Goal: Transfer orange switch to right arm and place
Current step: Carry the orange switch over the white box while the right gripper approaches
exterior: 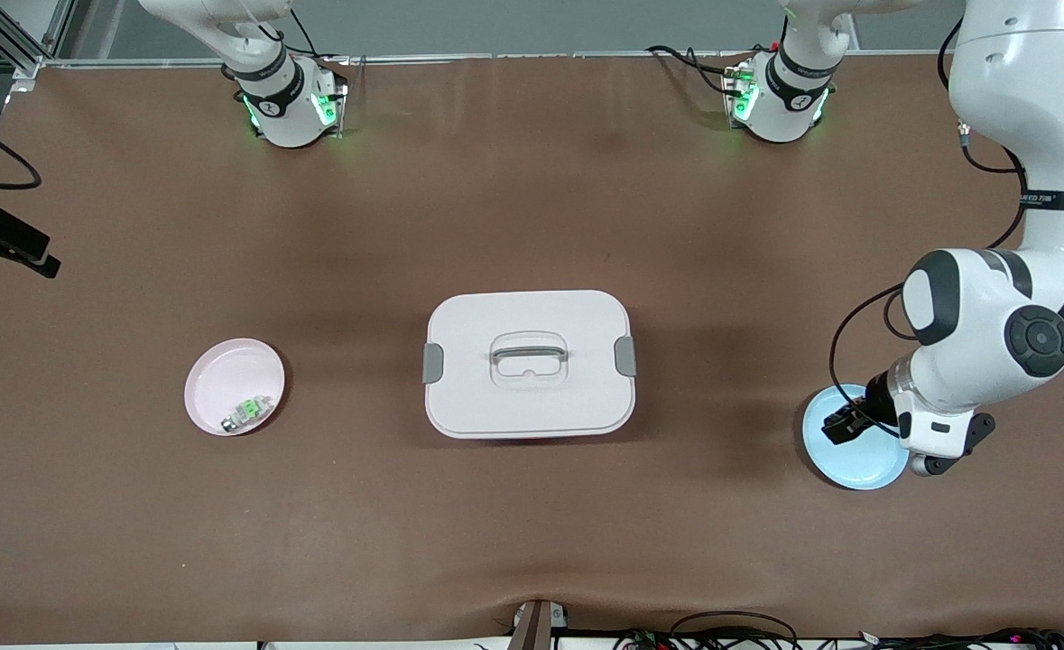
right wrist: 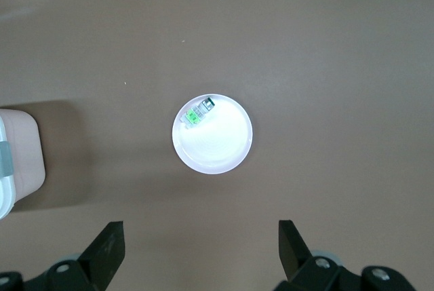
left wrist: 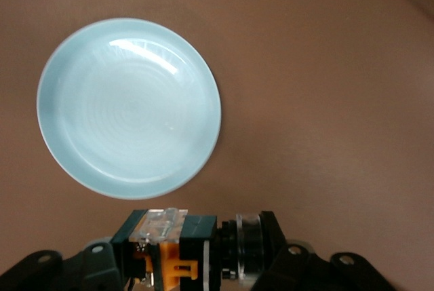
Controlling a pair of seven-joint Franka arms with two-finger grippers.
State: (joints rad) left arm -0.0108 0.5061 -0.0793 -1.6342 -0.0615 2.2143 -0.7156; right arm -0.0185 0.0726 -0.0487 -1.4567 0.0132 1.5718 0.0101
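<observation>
My left gripper is shut on the orange switch, a small black part with orange bits and a clear top. It holds the switch just above the empty light blue plate at the left arm's end of the table. The switch shows as a dark bit between the fingers in the front view. My right gripper is open and empty, high up, well to the side of the pink plate. It shows as a dark part at the left edge of the front view.
A white lidded box with a grey handle stands mid-table. The pink plate toward the right arm's end holds a small green-and-white part. Cables lie along the table's near edge.
</observation>
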